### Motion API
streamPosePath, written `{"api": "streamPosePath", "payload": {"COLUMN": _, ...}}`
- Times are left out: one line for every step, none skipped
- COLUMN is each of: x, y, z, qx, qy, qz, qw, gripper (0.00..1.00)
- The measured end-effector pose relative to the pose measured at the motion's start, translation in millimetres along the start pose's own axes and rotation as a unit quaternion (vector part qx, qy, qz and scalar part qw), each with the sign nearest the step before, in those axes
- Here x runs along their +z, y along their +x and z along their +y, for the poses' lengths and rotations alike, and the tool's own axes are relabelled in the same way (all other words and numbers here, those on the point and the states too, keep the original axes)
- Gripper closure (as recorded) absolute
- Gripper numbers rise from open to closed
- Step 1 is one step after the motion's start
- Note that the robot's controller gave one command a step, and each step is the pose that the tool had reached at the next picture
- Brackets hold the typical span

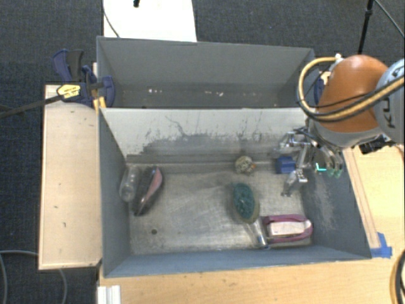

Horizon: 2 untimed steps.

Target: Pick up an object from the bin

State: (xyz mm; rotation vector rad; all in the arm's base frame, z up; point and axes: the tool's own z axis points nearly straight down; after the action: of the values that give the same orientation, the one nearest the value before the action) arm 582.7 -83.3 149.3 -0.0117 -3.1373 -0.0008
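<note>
Best to come down straight and centred over one thing, clear of the bin [202,75] wall, before closing. Cannot tell the opening of the gripper [297,173], nor any hold on a thing. Hangs at the right rear corner, just beside a small blue block [284,165], near a speckled ball [245,164], apart from a pink box [288,228].

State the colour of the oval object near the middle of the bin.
The oval object is dark teal; camera view.
</note>
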Motion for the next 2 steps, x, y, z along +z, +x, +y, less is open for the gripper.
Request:
{"api": "streamPosePath", "payload": {"x": 73.2, "y": 93.3, "z": -14.2, "qx": -0.235, "qy": 0.003, "qz": -0.0112, "qw": 0.972, "gripper": 0.0}}
{"api": "streamPosePath", "payload": {"x": 48.8, "y": 95.8, "z": -0.9, "qx": -0.428, "qy": 0.002, "qz": -0.0045, "qw": 0.9036, "gripper": 0.0}}
